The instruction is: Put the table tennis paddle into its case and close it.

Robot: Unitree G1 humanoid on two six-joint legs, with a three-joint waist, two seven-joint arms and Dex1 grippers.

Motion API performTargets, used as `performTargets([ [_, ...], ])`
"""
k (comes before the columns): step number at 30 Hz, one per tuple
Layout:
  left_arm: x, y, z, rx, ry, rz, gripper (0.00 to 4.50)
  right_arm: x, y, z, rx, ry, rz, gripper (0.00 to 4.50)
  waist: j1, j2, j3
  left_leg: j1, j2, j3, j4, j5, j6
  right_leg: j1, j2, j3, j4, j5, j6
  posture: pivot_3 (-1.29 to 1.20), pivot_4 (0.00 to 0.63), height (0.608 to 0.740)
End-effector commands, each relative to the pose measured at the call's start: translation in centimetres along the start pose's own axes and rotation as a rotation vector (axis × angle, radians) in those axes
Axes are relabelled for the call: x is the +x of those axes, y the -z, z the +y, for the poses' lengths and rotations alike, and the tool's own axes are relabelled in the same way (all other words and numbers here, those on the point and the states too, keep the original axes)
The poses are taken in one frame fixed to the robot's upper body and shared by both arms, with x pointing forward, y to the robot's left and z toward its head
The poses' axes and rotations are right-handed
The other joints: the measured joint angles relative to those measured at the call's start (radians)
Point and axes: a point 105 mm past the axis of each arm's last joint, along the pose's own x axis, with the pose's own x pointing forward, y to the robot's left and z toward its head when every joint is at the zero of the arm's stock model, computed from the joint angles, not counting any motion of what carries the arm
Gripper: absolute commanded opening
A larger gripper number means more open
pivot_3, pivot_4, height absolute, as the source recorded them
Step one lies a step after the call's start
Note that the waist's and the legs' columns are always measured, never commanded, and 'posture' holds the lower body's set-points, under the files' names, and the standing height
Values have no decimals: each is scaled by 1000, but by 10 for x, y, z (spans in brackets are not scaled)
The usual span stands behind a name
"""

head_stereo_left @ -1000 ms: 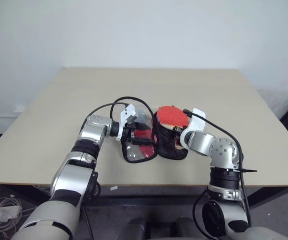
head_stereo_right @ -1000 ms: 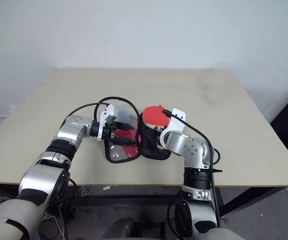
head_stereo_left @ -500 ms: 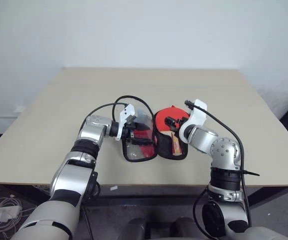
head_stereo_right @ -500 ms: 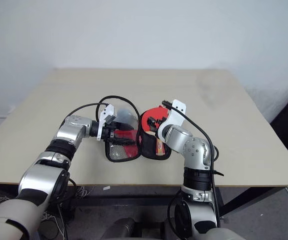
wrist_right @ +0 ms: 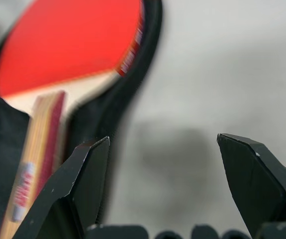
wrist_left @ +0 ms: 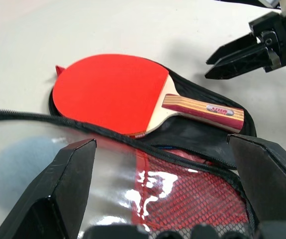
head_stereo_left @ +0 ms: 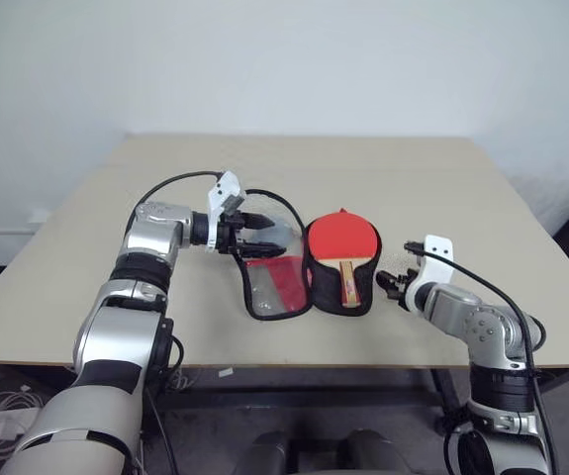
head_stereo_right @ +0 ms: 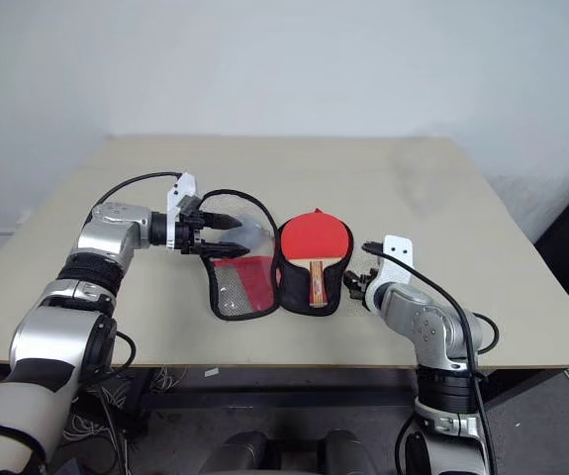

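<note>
The table tennis paddle (head_stereo_left: 341, 240) lies flat in the black-lined half of the case (head_stereo_left: 359, 293), red face up, round blade toward the far side of the table, tan-and-red handle pointing back toward the near edge. The case is spread open like a book near the middle front of the table (head_stereo_left: 442, 188). Its other half, the flap with clear window and red and black mesh (head_stereo_left: 275, 287), lies to the left of the paddle, partly lifted at its far end.

Left gripper (head_stereo_left: 256, 231): fingers spread wide, held level at the far end of that window flap and pointing right. From the head views, whether the fingers touch the flap cannot be told. In the left wrist view the window and zip edge pass between the two fingers (wrist_left: 65, 186), nothing clamped.

Right gripper (head_stereo_left: 391, 284): just right of the case, low over the table, fingers apart, empty. The right wrist view has bare tabletop between the fingers (wrist_right: 80, 186), with the case edge and paddle handle beside them.

Surface: plain beige tabletop, matte, square-cornered, with a faint dark smudge toward the far right. Room: white wall (head_stereo_left: 284, 59) behind the table; pale cables (head_stereo_left: 5, 416) on the floor at lower left.
</note>
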Motion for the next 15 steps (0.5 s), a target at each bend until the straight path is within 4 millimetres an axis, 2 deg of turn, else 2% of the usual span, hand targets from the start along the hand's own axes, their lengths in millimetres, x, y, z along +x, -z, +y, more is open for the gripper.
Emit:
performTargets([
  [1, -1, -12, -1, 46, 10, -19, 4500, 1, -3, 6, 2, -30, -21, 3769, 0, 0, 0, 0, 0, 0, 0, 0, 0, 0, 0, 0, 0, 0, 0, 0, 0, 740],
  [9, 2, -2, -4, 20, 26, -2, 4500, 7, 0, 33, -38, -89, -20, 3769, 0, 0, 0, 0, -1, 0, 0, 0, 0, 0, -1, 0, 0, 0, 0, 0, 0, 740],
  [15, 1, 1, -5, 8, 25, -3, 4500, 8, 0, 44, -43, -121, -25, 3769, 0, 0, 0, 0, -2, -1, 0, 0, 0, -1, -1, 0, 0, 0, 0, 0, 0, 740],
])
